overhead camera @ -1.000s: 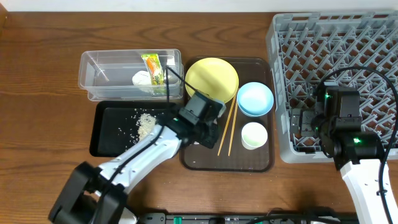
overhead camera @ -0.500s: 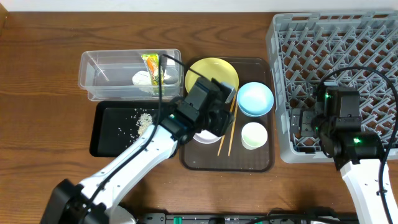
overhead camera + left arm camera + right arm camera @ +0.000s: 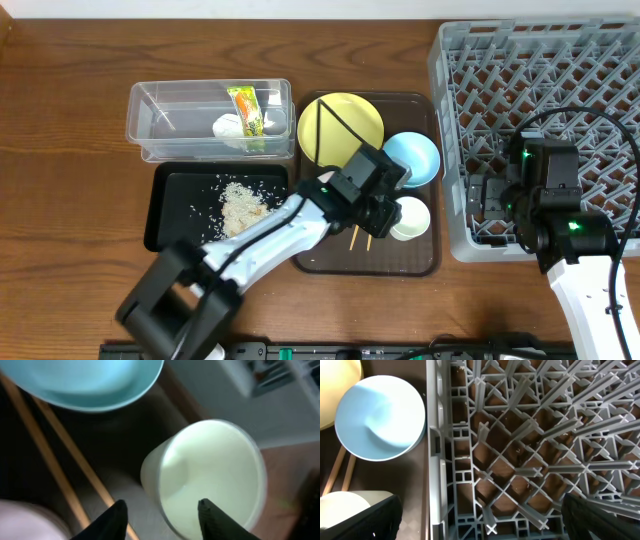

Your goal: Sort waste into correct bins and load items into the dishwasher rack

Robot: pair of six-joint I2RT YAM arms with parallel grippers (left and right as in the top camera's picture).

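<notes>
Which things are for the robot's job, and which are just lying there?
For the job: snack wrapper, tissue, rice scraps, clear tub, black tray, yellow plate, blue bowl, white cup, chopsticks, dishwasher rack.
Just lying there: brown serving tray, table.

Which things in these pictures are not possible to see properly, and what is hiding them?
White bowl: overhead, the left arm covers it; left wrist view shows only a blurred pale edge.
Chopsticks: overhead, the left gripper hides all but their lower ends.
Dishwasher rack: overhead, cut off by the right edge.
Right gripper: overhead, its own wrist hides part of the fingers.
</notes>
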